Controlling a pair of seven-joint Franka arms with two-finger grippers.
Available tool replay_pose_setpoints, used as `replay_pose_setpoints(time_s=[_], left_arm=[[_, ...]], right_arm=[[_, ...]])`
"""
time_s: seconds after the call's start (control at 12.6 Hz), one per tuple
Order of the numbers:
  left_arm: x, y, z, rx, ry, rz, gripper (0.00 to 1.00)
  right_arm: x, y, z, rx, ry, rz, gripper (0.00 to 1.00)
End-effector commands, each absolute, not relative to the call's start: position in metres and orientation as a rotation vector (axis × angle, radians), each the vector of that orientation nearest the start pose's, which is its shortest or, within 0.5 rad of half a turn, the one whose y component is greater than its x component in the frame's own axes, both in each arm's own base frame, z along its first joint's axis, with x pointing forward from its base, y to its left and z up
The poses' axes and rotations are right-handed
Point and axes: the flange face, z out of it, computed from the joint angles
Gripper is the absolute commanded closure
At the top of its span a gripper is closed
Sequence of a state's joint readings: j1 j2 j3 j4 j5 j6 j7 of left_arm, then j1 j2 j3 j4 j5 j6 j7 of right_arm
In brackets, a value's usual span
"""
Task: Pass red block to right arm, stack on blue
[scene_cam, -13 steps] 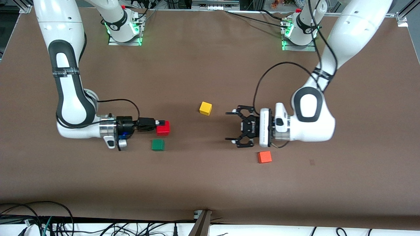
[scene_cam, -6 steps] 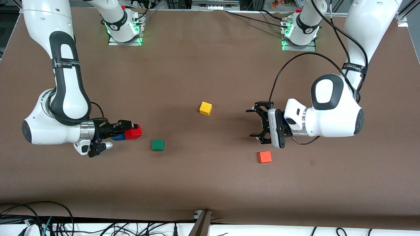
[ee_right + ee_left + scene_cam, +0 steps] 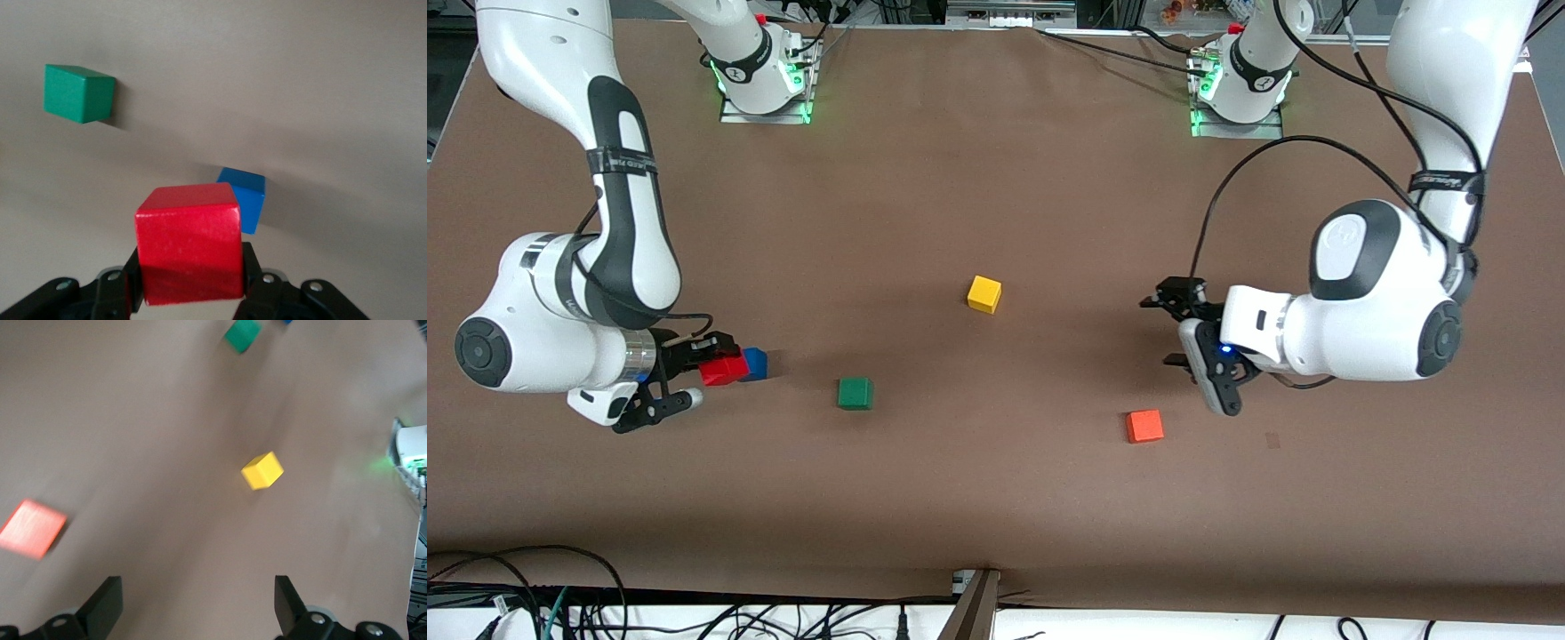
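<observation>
My right gripper [image 3: 716, 366] is shut on the red block [image 3: 725, 370], seen close in the right wrist view [image 3: 190, 243] between the black fingers [image 3: 248, 263]. The block hangs well above the table, just beside the blue cube [image 3: 755, 363], on the side toward the right arm's end of the table. In the right wrist view the blue cube [image 3: 243, 197] lies on the table just past the red block. My left gripper [image 3: 1170, 329] is open and empty above the table, near the orange-red cube [image 3: 1144, 426]; its wrist view shows the jaws wide apart [image 3: 198, 613].
A green cube [image 3: 855, 393] lies between the blue cube and the table's middle, also in the right wrist view [image 3: 78, 92]. A yellow cube [image 3: 984, 293] sits mid-table. The left wrist view shows the yellow cube [image 3: 262, 470], the green cube [image 3: 243, 333] and the orange-red cube [image 3: 31, 528].
My right gripper has carried the red block toward the right arm's end, from near the green cube to beside the blue cube. My left arm has drawn back toward its own end, gripper still open.
</observation>
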State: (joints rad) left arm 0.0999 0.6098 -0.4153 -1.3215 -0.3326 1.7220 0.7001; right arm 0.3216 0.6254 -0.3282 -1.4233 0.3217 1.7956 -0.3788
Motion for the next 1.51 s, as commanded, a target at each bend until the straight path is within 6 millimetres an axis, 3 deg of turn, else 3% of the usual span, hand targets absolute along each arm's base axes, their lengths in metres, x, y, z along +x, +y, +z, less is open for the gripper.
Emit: replay_pose_setpoints(time_s=[0.0,0.24,0.56,0.79,1.03,1.27,1.43], left_arm=[[0.671,-0.180,0.415,2.453,-1.004,-0.155,0.00],[0.656,-0.170,0.445,2.628,-0.794,-0.294,0.00],[0.626,-0.118,0.517,2.952,-0.477,-0.294,0.00],[0.587,-0.084,0.530,3.158,-0.250,-0.313,0.00],[0.568,-0.072,0.548,3.237,0.029,-0.260,0.00],[0.549,-0.049,0.546,3.204,0.040,-0.112,0.00],[0.546,-0.047,0.549,3.199,0.032,-0.108,0.00]], right_arm=[[0.684,0.072,0.342,-3.046,-0.346,0.297,0.81],[0.676,0.075,0.343,-3.116,-0.231,0.284,0.81],[0.641,0.064,0.316,-3.120,-0.155,0.128,0.81],[0.627,0.067,0.301,-3.126,-0.119,0.063,0.81],[0.617,0.071,0.286,-3.132,-0.113,0.027,0.81],[0.611,0.070,0.273,-3.138,-0.110,0.007,0.81],[0.609,0.071,0.268,-3.142,-0.117,0.021,0.81]])
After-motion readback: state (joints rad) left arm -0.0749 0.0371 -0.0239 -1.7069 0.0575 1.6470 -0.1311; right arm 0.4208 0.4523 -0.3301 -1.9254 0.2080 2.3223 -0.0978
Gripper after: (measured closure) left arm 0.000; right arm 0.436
